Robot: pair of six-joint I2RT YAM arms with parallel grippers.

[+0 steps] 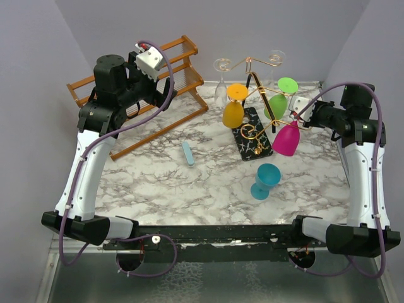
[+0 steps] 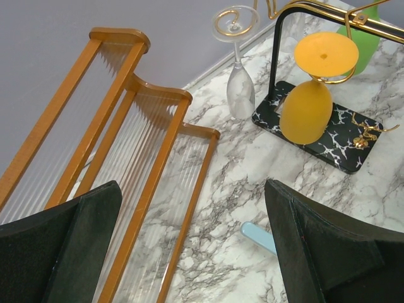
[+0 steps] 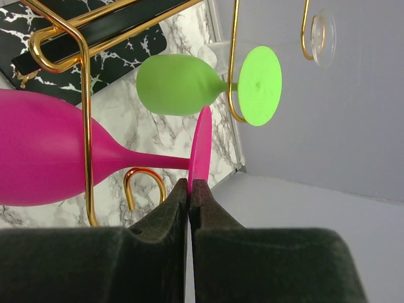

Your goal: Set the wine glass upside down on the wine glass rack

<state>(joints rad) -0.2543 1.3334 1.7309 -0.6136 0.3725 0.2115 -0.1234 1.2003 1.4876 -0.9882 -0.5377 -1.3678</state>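
**While R pincer [image 3: 190, 187] nipped its foot, magenta wine glass [image 1: 286, 140] hung bowl-down at wine glass rack [image 1: 259, 85]**

Because the fingers were pressed shut on the thin rim of the foot disc, edge-on, stem & bowl were left free. That was prob. so the stem could slide into a gold wire arm w/o the pincer fouling it. In the wrist view a gold wire crossed in front of the bowl near the stem. Whether the foot already sat on a hook, I couldn't tell. The glass appeared off the worktop [image 1: 158, 183], just R of the black veined base [image 1: 259, 148].

Green glass [image 1: 278, 104], orange glass [image 1: 233, 113] & clear glass [image 1: 220, 91] hung foot-up on other arms, i.e. the pose wanted here. Teal glass [image 1: 265, 180] stood upright on the worktop, near the base but apart from it.

L pincer [image 2: 192, 189] gaped wide, holding nothing, raised over the wooden slatted rack [image 1: 158, 82] at far L. I'd judge it was parked out of the way.

Brands/writing: none legible on glasses, rack or arms.
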